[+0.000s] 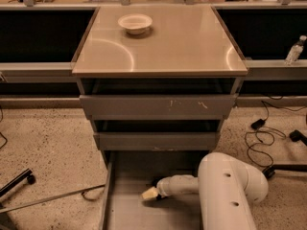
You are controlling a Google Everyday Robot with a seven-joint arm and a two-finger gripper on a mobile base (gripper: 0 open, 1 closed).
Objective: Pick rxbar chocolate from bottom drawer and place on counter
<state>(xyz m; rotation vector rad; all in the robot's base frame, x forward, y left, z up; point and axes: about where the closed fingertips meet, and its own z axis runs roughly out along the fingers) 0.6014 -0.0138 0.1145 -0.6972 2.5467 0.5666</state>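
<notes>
The bottom drawer is pulled out, showing a grey flat floor. My white arm reaches into it from the lower right. The gripper has a pale tip that sits low over the middle of the drawer floor and points left. A thin dark sliver shows right under the gripper's wrist. It may be the rxbar chocolate, but I cannot tell. The counter is the glossy beige top of the cabinet, well above the gripper.
A white bowl stands at the counter's back left. Two upper drawers are slightly open above the bottom one. Cables lie on the speckled floor at right, with a metal rod at left. A bottle stands on the right shelf.
</notes>
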